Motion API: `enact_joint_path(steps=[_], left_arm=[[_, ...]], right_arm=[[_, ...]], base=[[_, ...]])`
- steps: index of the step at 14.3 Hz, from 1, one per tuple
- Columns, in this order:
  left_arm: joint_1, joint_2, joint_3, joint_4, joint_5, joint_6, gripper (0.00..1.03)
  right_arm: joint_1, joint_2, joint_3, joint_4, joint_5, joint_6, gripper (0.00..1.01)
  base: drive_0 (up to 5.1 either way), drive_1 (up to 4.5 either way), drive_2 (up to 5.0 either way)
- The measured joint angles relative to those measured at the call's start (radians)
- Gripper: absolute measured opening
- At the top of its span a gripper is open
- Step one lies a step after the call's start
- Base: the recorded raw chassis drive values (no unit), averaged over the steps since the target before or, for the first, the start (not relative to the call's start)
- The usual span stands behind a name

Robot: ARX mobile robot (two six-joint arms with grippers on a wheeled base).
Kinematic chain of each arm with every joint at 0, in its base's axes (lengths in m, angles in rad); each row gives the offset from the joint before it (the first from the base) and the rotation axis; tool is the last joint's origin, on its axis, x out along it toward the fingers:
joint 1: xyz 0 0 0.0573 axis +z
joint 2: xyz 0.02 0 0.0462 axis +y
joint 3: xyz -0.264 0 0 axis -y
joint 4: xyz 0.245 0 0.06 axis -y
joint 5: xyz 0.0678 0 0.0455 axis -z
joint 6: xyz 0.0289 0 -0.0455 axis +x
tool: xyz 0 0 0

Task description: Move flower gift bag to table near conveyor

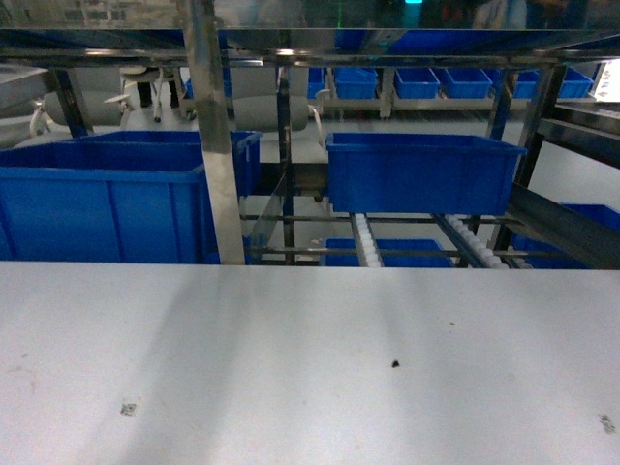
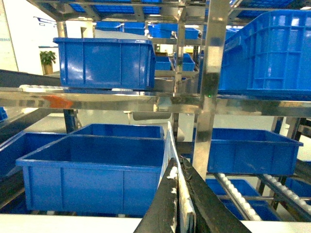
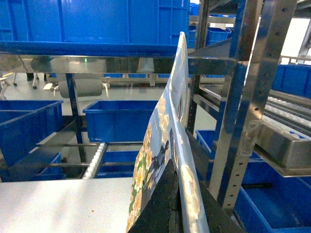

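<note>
The flower gift bag [image 3: 163,121] is flat and printed with pale blossoms. It stands edge-on in the right wrist view, and my right gripper [image 3: 179,162] is shut on its lower part. In the left wrist view my left gripper [image 2: 176,167] is shut on a thin white edge of the bag [image 2: 170,141] that rises between the jaws. The matte white table [image 1: 291,368] lies below both grippers [image 3: 58,204]. The conveyor's white roller tracks [image 1: 366,242] run away from the table's far edge [image 2: 238,194]. Neither gripper nor the bag shows clearly in the head view.
Blue plastic bins sit beyond the table, a big one at the left [image 1: 107,199] and one on the rollers [image 1: 421,174]. A steel upright [image 1: 215,136] stands at the table's far edge. Steel posts [image 3: 243,121] and more bins [image 3: 286,204] crowd the right.
</note>
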Motion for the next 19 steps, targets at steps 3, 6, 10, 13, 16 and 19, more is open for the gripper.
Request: enact_joint_path(steps=[3, 6, 10, 13, 16, 19], left_arm=[[0.0, 0.001, 0.0, 0.0, 0.0, 0.0, 0.02], [0.0, 0.0, 0.0, 0.001, 0.0, 0.0, 0.02], [0.006, 0.002, 0.0, 0.0, -0.01, 0.0, 0.02], [0.003, 0.0, 0.0, 0.001, 0.002, -0.001, 0.02], [0.0, 0.004, 0.0, 0.0, 0.0, -0.001, 0.02], [0.002, -0.003, 0.0, 0.002, -0.003, -0.001, 0.02]], right_arm=[[0.0, 0.001, 0.0, 0.0, 0.0, 0.0, 0.02], [0.0, 0.0, 0.0, 0.002, 0.0, 0.0, 0.02], [0.0, 0.0, 0.0, 0.004, -0.007, 0.0, 0.02], [0.0, 0.0, -0.002, 0.002, -0.003, 0.0, 0.02], [0.0, 0.004, -0.002, 0.0, -0.003, 0.0, 0.02], [0.0, -0.002, -0.002, 0.004, -0.003, 0.0, 0.02]], base=[[-5.0, 2.45, 2.4], [-5.0, 2.45, 2.4], [-5.0, 2.45, 2.4], [-5.0, 2.45, 2.4], [-5.0, 2.45, 2.4], [-5.0, 2.45, 2.4]])
